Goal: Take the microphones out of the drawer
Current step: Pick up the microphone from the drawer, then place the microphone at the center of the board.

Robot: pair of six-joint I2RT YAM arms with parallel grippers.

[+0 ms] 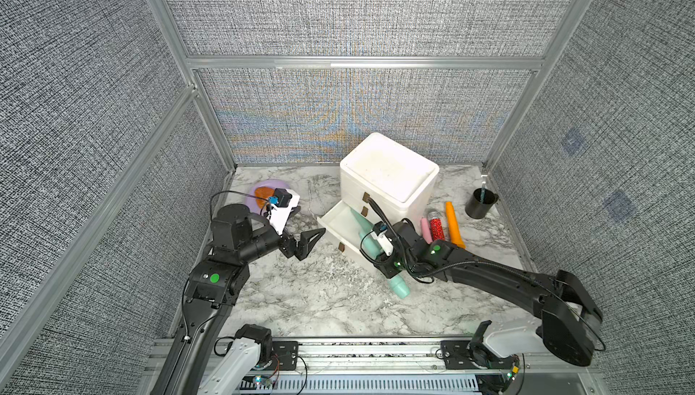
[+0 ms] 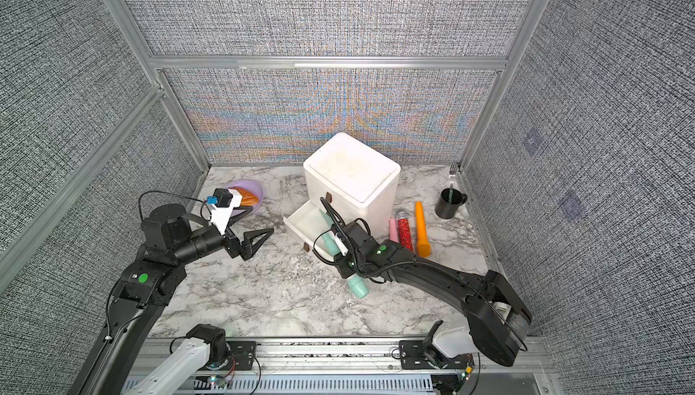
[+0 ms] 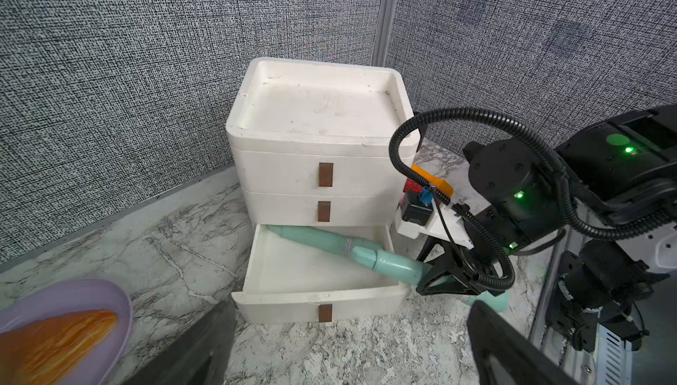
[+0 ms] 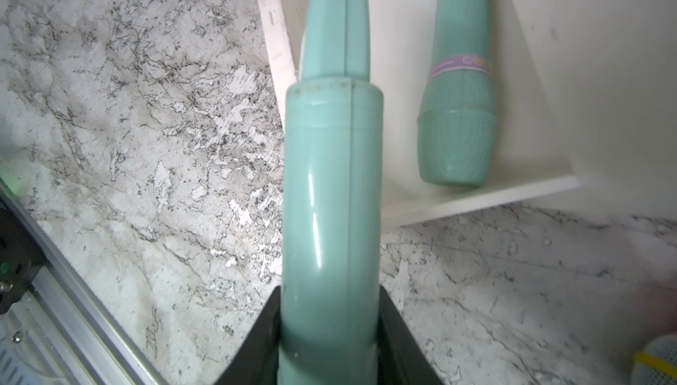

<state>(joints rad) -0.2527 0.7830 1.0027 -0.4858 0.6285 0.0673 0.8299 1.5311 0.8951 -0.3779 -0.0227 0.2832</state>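
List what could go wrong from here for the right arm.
1. The mint microphone in the right gripper has its narrow end over the drawer wall; a low pull may snag it and drag the drawer.
2. That end lies close to the second mint microphone and may knock it.
3. The jaws pinch a smooth round body with a long overhang, so it may swivel.

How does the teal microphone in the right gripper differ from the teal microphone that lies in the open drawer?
The held microphone is clamped by the right gripper; the lying microphone rests free on the floor of the drawer. The held microphone is mostly outside, over the table, with only its narrow end crossing the drawer's rim; the lying microphone is fully inside. Both are teal.
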